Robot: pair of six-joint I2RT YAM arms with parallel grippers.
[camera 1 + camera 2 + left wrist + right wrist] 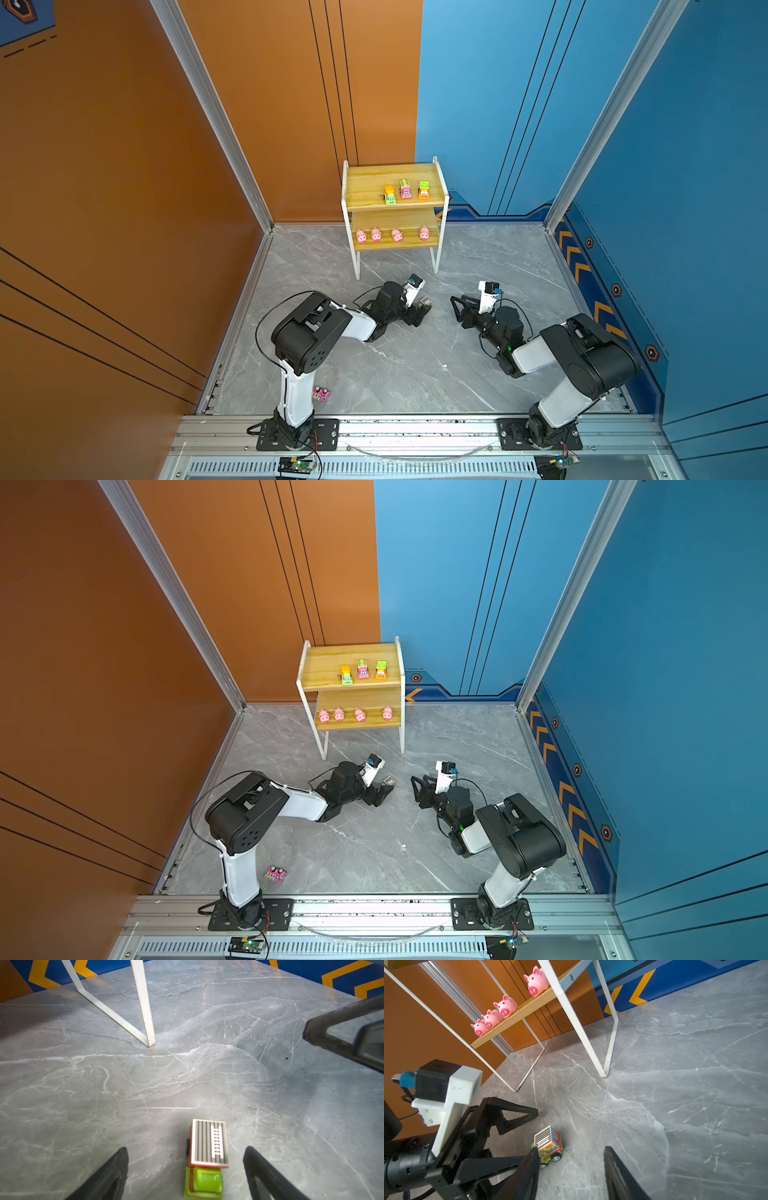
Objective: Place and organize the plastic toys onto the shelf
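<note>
The shelf (365, 187) stands at the back of the marble floor. Three cartoon vehicles (405, 189) sit in a row on its top board, and several pink pigs (397, 235) line the lower board. A green truck (207, 1147) with a striped box top rests on the floor, also seen in a top view (425, 300). My left gripper (186, 1149) is open, low over the floor, one finger on each side of the truck without touching it. My right gripper (571, 1149) is open and empty, facing the truck (548, 1142) from the right. A pink toy (321, 393) lies by the left arm's base.
The shelf's white legs (145, 1012) stand just beyond the truck. A finger of the right gripper (332, 1039) shows close by in the left wrist view. Orange and blue walls enclose the floor; an aluminium rail (415, 432) runs along the front.
</note>
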